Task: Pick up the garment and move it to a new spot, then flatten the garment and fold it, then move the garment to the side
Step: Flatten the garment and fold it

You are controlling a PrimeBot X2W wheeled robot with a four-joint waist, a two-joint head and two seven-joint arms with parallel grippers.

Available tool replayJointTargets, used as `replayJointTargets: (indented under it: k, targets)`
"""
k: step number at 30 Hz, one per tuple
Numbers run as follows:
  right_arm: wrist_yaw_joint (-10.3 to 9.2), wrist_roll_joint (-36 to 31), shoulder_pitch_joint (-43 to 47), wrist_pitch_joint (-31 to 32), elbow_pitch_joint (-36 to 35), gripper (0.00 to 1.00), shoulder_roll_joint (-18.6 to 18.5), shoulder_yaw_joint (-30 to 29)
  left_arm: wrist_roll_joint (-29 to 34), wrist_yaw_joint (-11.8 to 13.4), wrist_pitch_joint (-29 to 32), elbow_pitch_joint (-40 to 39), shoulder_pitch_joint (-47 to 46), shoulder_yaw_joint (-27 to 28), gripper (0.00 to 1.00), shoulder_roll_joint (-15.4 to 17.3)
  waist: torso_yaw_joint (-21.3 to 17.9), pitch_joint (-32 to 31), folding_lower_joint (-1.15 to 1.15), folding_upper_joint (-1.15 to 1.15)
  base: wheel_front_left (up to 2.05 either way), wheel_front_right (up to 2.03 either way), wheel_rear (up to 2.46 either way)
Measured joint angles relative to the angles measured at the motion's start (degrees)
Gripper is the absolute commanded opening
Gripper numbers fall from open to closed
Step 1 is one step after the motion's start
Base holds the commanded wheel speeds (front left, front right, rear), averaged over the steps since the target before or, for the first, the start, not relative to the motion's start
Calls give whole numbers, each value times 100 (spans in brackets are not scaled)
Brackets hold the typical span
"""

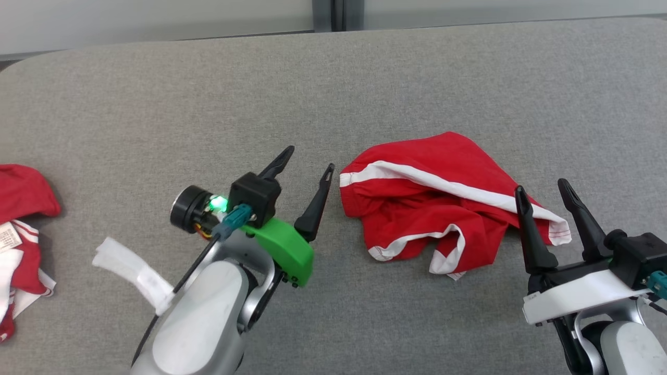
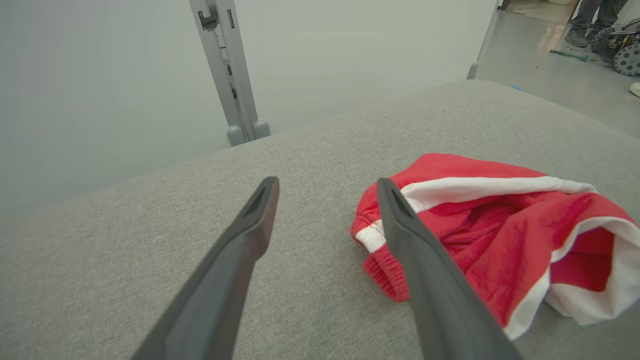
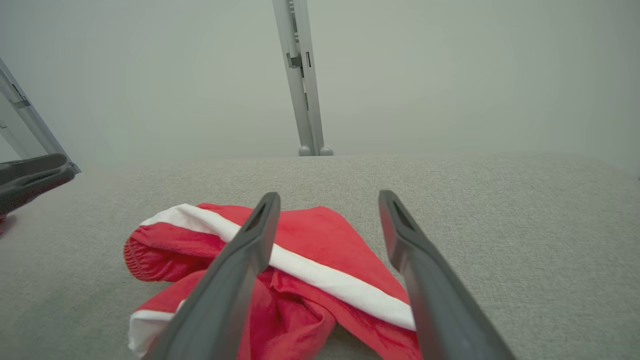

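Observation:
The garment [image 1: 432,203] is a pair of red shorts with white stripes, lying crumpled on the grey padded table right of centre. In the wrist views the garment [image 2: 490,235] [image 3: 320,260] shows bunched, its elastic waistband turned toward my left arm. My left gripper [image 1: 308,165] stands open just left of the waistband, apart from it, with nothing between its fingers [image 2: 240,245]. Over the garment's right corner my right gripper [image 1: 543,189] is open too, its fingers [image 3: 240,265] above the cloth and holding nothing.
A second heap of red and white clothes [image 1: 21,234] lies at the table's left edge. The grey table [image 1: 208,104] runs wide behind both grippers. Grey posts [image 2: 225,70] and a pale wall stand beyond its far edge. A person's feet [image 2: 585,30] show on the floor far off.

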Motion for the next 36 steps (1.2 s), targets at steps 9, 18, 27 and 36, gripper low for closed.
replayJointTargets:
  k: [9, 18, 27, 36]
  targets:
    - [0, 63, -198, -109, 212, 100, 37, 74, -488, -315, 968, 931, -859, -571, 100, -205, -389, 330, 0, 0, 0, 0, 0]
    - [0, 99, -234, -194, 641, 100, -3, -10, -597, -336, 1152, 1306, -1116, -687, 0, -54, -713, 554, 0, 0, 0, 0, 0]
    - [0, 242, -265, -238, 1659, 100, -197, -99, -541, -271, 912, 1113, -1114, -737, 0, 43, -706, 674, 0, 0, 0, 0, 0]
    - [0, 422, -924, -401, 2620, 40, -281, 112, -536, -167, 691, 800, -987, -737, 0, 105, -592, 734, 0, 0, 0, 0, 0]
